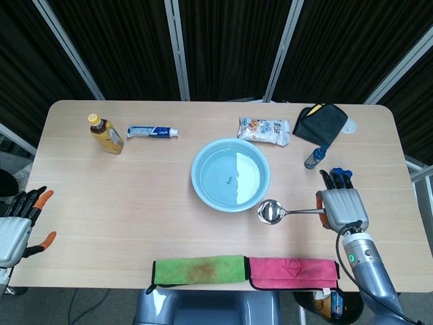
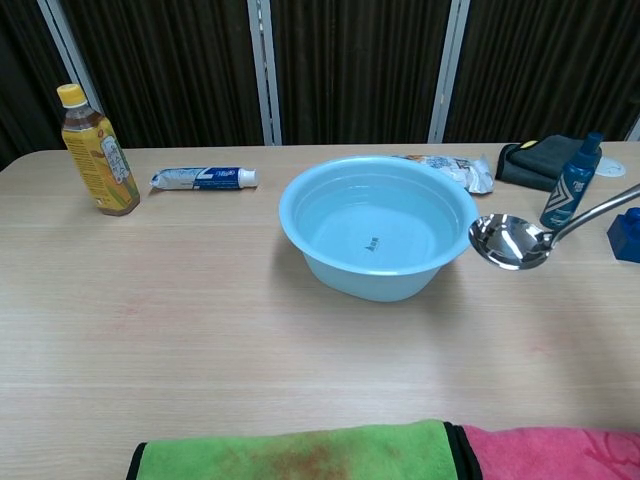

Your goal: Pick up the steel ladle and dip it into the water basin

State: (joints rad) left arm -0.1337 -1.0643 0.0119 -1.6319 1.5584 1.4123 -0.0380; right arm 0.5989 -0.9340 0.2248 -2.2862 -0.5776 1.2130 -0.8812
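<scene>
Blue spray bottle (image 1: 314,158) and block (image 1: 342,174) sit just beyond the right hand (image 1: 343,209), which grips the shiny ladle (image 1: 272,212) raised beside the basin (image 1: 230,175); left hand (image 1: 17,225) spread.

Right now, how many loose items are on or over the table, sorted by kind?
Bottles: 2, tea bottle, blue bottle
Cloths: 3, green, pink, dark folded
Basin: 1
Ladle: 1, held by right hand
Toothpaste tube: 1
Snack packet: 1
Blue block: 1
Total: 10
</scene>
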